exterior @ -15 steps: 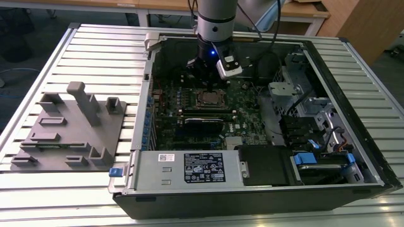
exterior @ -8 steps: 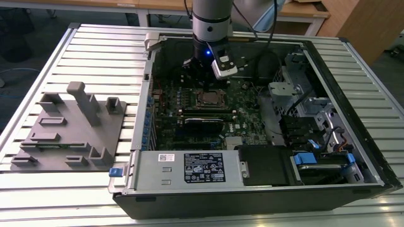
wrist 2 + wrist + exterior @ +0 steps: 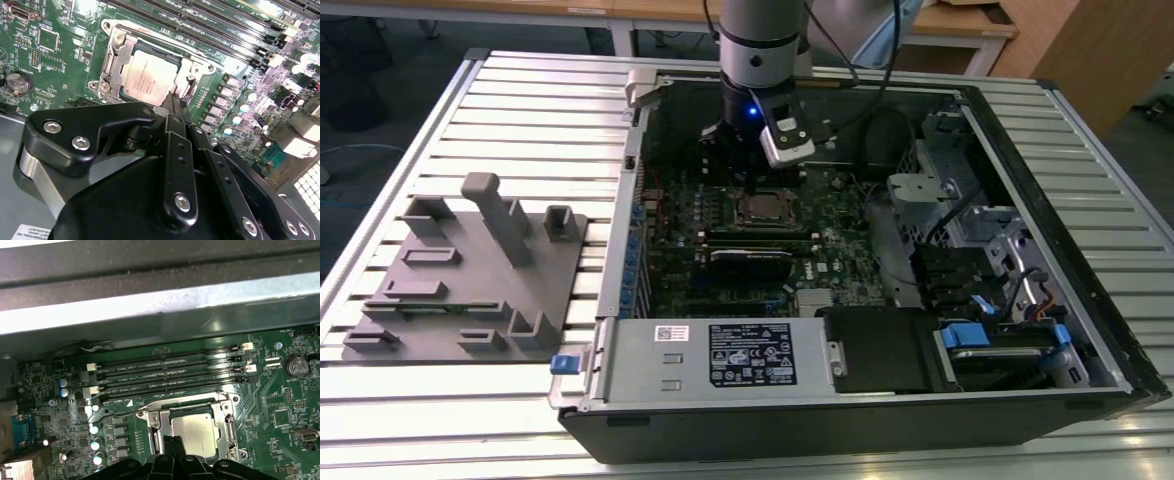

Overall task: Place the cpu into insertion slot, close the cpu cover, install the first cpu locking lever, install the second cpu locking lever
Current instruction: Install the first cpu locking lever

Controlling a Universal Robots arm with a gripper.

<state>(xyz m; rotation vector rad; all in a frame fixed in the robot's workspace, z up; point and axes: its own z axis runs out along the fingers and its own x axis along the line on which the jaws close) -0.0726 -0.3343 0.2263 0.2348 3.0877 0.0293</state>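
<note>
Currently, starting from the exterior view's left: a grey fixture plate [image 3: 467, 270] with upright pegs lies on the slatted table [image 3: 454, 420], well apart from the gripper [image 3: 747, 178]. Next over, the open computer case [image 3: 854, 420] lies on its side, and the arm [image 3: 761, 40] stands over it from above. The gripper hangs low over the green motherboard [image 3: 680, 250], just above the insertion slot [image 3: 765, 207].

In the second wrist view the fingertips [image 3: 175, 100] are drawn together with nothing between them. They sit at the socket's near edge, at or just off the rim of the cpu cover [image 3: 114, 65]; I cannot tell whether they touch it. The cpu [image 3: 150, 80] lies flat in the insertion slot directly ahead of the tips, metal top up. The cpu cover lies flat around it, its window framing the chip.

In the first wrist view a thin wire locking lever [image 3: 150, 402] runs along the socket side farthest from the gripper, between the cover and the memory slots [image 3: 170, 375]. I cannot tell whether it is latched. The long memory slots lie beyond the socket from the gripper. A coin battery [image 3: 295, 366] sits off to one side, well apart from the tips.
</note>
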